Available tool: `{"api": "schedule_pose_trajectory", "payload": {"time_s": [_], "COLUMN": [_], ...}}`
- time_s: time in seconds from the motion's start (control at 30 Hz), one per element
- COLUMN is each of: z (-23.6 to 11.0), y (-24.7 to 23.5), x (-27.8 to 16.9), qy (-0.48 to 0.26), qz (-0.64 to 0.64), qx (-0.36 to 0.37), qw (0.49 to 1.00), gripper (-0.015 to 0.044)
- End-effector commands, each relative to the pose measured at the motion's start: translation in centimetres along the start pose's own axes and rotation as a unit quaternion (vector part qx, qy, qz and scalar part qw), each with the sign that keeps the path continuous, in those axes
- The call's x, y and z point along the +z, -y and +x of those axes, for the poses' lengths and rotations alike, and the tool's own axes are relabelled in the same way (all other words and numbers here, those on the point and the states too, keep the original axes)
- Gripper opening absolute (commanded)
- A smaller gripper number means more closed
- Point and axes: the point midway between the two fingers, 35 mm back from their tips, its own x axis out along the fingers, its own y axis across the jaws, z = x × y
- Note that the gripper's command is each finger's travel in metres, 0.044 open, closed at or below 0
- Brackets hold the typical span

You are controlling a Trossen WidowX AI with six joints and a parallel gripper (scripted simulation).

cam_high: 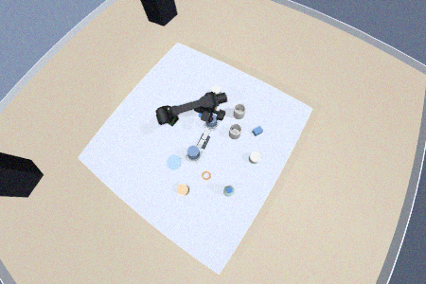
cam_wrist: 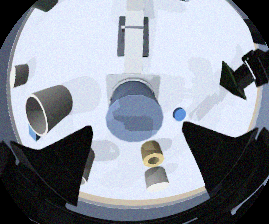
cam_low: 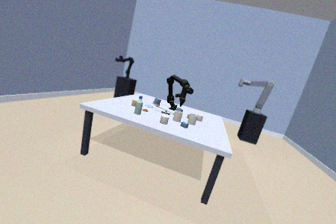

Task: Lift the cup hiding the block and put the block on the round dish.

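1. Arm point(cam_high: 186, 108) — black, six-joint, based on the white table top point(cam_high: 128, 142); it reaches out so the wrist hangs over one end of the balance.
2. Gripper point(cam_high: 210, 119) — fingers spread wide apart, nothing between them; it hovers directly above the near cup, the two dark fingertips framing it in the wrist view.
3. Near cup point(cam_wrist: 133, 107) — blue, upturned, seated on the balance end under the gripper; largely hidden by the wrist in the top view.
4. Far cup point(cam_high: 193, 151) — blue, identical, seated on the opposite end of the balance.
5. Balance point(cam_high: 204, 140) — small grey beam running between the two cups; its tilt cannot be judged.
6. Round dish point(cam_high: 173, 162) — pale blue, flat, just beside the far cup, nothing on it.
7. Block — not visible; which cup covers it cannot be told.
8. Other items on the table top: two grey open cups point(cam_high: 239, 112), a blue cube point(cam_high: 257, 131), a white puck point(cam_high: 255, 157), an orange ring point(cam_high: 205, 175), an orange disc point(cam_high: 183, 189), a bottle point(cam_low: 138, 105).
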Motion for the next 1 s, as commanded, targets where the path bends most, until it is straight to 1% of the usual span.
{"api": "schedule_pose_trajectory", "payload": {"time_s": [0.0,0.1,0.23,0.97], "z": [-0.2,-0.1,1.3,4.5], "y": [-0.2,-0.2,-0.2,-0.3], "x": [-0.2,-0.2,-0.2,-0.3], "qy": [-0.005,-0.005,-0.005,-0.005], "qz": [0.016,0.016,0.016,0.016], "qx": [-0.002,-0.002,-0.002,-0.001], "qw": [1.0,1.0,1.0,1.0], "gripper": [0.044,0.044,0.044,0.044]}}
